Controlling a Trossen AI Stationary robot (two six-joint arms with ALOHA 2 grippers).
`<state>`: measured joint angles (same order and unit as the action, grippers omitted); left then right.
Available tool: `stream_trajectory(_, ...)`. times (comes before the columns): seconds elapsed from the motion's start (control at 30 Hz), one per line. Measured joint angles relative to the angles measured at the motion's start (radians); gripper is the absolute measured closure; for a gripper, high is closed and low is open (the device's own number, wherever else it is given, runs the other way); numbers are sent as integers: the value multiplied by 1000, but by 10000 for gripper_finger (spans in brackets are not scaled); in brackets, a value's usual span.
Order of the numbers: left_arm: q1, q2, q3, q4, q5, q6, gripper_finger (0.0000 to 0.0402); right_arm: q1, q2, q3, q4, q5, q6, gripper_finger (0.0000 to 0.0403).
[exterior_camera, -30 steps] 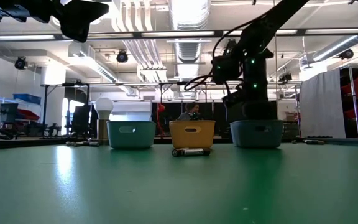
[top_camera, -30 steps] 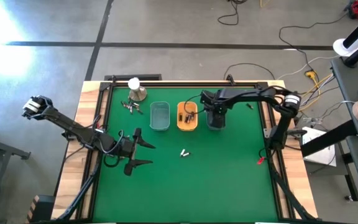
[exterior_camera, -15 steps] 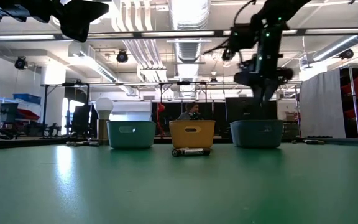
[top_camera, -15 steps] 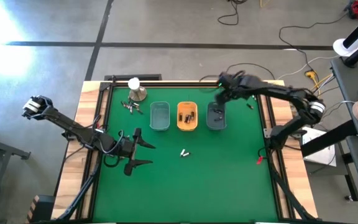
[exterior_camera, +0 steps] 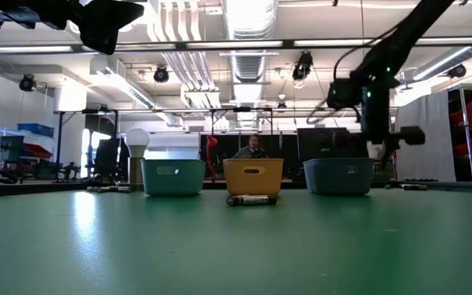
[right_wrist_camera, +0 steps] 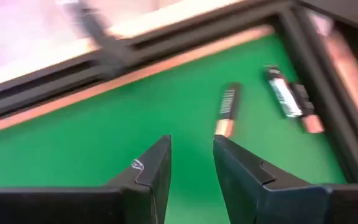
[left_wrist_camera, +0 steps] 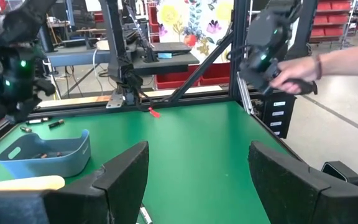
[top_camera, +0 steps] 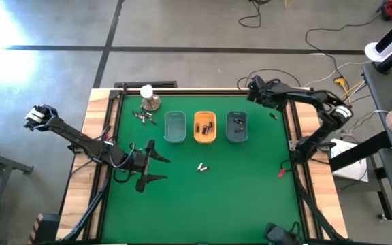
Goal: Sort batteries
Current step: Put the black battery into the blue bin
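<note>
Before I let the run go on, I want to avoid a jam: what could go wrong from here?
1. The right claw hangs with a narrow gap over loose batteries close to the table's frame, so a pick there could strike the frame or nudge a battery under it.
2. A person's hand is beside the table, within reach of a swinging arm.

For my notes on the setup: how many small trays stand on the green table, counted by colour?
Teal tray: 1
Orange tray: 1
Blue-grey tray: 1
Total: 3
</note>
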<state>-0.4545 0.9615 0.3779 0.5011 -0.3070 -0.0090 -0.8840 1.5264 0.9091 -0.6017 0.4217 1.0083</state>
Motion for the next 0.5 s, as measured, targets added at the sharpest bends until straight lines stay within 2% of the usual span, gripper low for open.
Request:
stream_trajectory(0.23,0,0,0,-14,0,0,149,-22,93,-9,11,87,114,284)
stream_trajectory(0.5,0,0,0,-29,-1,11,149,-42,181,1,60,111,148,283)
